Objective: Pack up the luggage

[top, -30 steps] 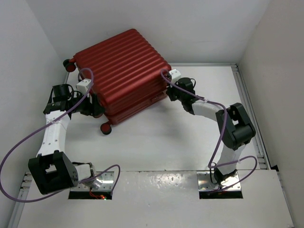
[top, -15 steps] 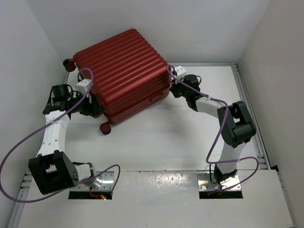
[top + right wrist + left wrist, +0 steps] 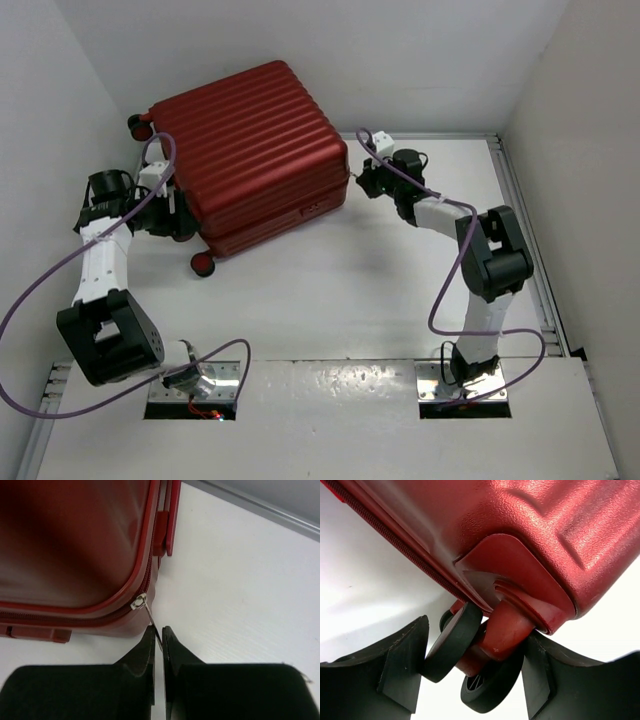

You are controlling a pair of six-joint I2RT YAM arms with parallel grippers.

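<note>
**Top external view: closed red luggage held at a wheel and at its zip**

A white table is seen, walled in white on three sides. The luggage is laid flat on the table's far left part, its ribbed shell facing up and its two halves shut together. Small wheels are seen at its left corners.

The left gripper is placed at the near left edge of the case. In the left wrist view, its jaws are spread wide and set on either side of a caster under the red shell. Both dark fingers are pressed against it, so the caster is gripped.

The right gripper is placed at the case's right corner. In the right wrist view, its fingertips are closed almost together, and a thin metal zipper pull is pinched between them, beside the rounded corner of the shell.
</note>
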